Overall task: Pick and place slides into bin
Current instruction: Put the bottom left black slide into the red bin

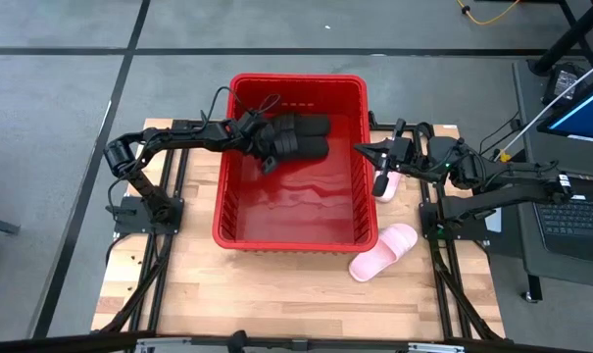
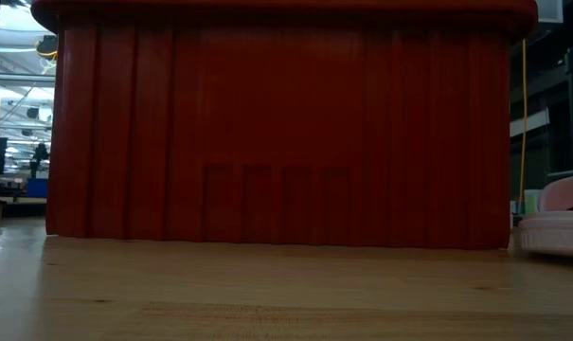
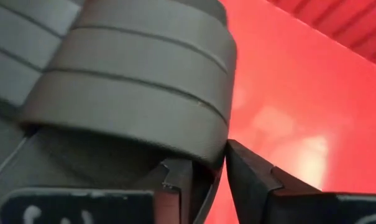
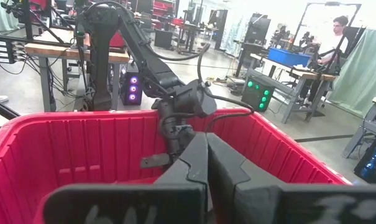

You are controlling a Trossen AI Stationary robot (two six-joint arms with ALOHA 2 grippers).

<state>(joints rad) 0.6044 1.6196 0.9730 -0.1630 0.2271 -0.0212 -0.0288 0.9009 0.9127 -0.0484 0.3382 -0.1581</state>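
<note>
The red bin (image 1: 227, 211) stands mid-table; its near wall fills the low view (image 2: 277, 133). My left gripper (image 1: 270, 149) reaches into the bin's far part and is opening on a black slide (image 1: 306, 147), whose ridged strap fills the left wrist view (image 3: 132, 81). A second black slide (image 1: 311, 125) lies just beyond it. My right gripper (image 1: 363, 149) is shut and empty over the bin's right rim. One pink slide (image 1: 386, 184) lies on the table below that arm. Another pink slide (image 1: 384, 252) lies near the bin's near right corner. My left gripper straddles the black slide at the side end of its strap (image 3: 214, 155). One finger (image 3: 175, 180) is under the strap in the foot opening and the other (image 3: 250, 177) is outside. The fingers come from the table's left, slanting down. I cannot tell whether the slide touches the bin's floor.
The bin's floor (image 1: 296, 211) is bare in its near half. The pink slide also shows at the right edge of the low view (image 2: 561, 223). Bare wooden table (image 1: 276, 294) lies in front of the bin. People and benches stand in the room behind.
</note>
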